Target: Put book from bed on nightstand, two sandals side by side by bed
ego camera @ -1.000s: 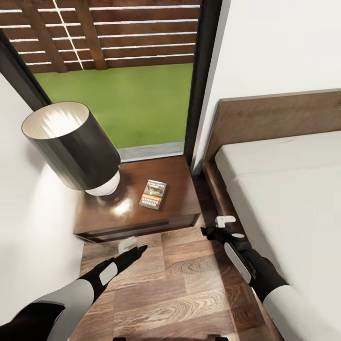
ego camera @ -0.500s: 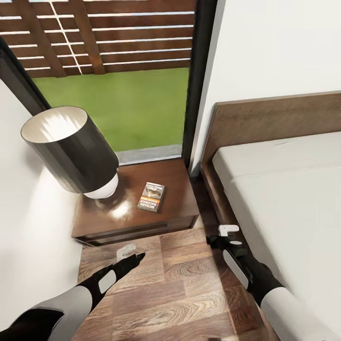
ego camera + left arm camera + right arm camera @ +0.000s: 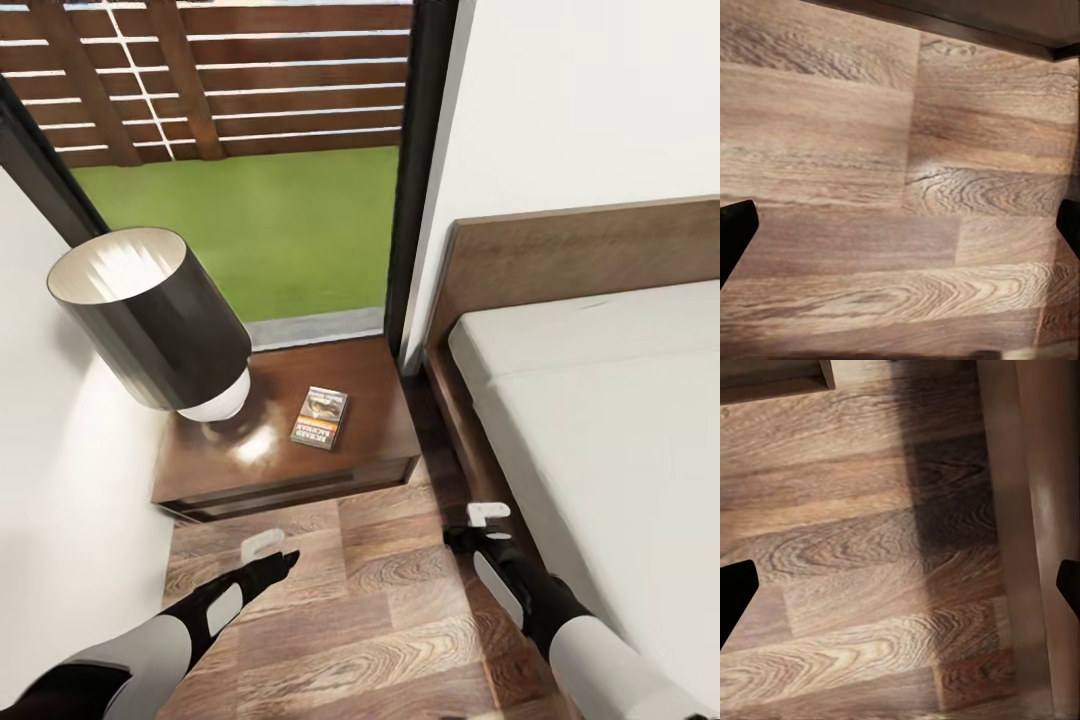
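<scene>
The book [image 3: 321, 418] lies flat on the nightstand [image 3: 380, 440], toward its right half, with free wood on all sides of it. On the left part of the same top stands a lamp [image 3: 150, 315] with a big dark shade, leaning over that corner; it is near the book but not touching it. Behind the nightstand is the window [image 3: 250, 150] with grass and a slatted fence. The bed [image 3: 600, 400] stands just to the right, with a narrow strip of floor [image 3: 380, 600] between them. The left gripper [image 3: 270, 553] hangs over the floor in front of the nightstand, its fingers spread and holding nothing. The right gripper [image 3: 480, 522] is beside the bed frame, also spread and without load.
</scene>
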